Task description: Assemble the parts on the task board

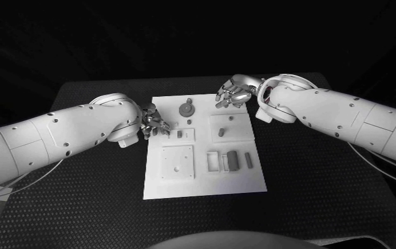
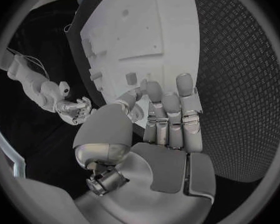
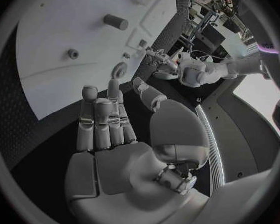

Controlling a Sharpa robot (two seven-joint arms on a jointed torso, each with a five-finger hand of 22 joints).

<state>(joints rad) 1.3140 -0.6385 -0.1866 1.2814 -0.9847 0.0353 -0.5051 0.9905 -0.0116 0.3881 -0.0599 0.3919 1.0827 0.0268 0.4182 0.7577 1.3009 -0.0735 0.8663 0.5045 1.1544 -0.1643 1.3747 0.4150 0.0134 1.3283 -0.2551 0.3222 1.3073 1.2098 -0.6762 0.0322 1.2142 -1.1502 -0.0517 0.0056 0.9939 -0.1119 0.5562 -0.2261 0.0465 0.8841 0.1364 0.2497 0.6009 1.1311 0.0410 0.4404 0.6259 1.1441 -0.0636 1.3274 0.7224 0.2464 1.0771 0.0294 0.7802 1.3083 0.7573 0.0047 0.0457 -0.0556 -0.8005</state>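
- Two hands sit at the far end of the task board (image 1: 204, 146), which lies in the middle of your black table (image 1: 82, 203), one hand at each of its long sides.
- Your left hand (image 1: 153, 122) is at the board's left edge, near the far left corner. In the left wrist view its fingers (image 2: 171, 112) stretch out side by side with the thumb's tip against the index fingertip, and nothing lies in the palm; it is pinched nearly shut and most likely holds something small at its fingertips.
- Your right hand (image 1: 234, 94) hovers at the board's far right corner. In the right wrist view its fingers (image 3: 102, 117) are straight and close together, the thumb out to one side, the palm bare; it grips nothing.
- A round, disc-like part (image 1: 187, 109) lies on the board near its far edge, between the two hands and apart from both.
- A small upright peg (image 1: 221, 131) stands in the square recess on the board's right half; a smaller piece (image 1: 179, 134) sits in the recess to its left, just beside your left hand's fingertips. They do not touch.
- Toward the near right of the board, a dark block (image 1: 232, 160) and a slim bar (image 1: 248, 159) lie side by side next to an open rectangular slot (image 1: 213, 161).
- A square plate area (image 1: 177, 162) with small holes takes the board's near left part.
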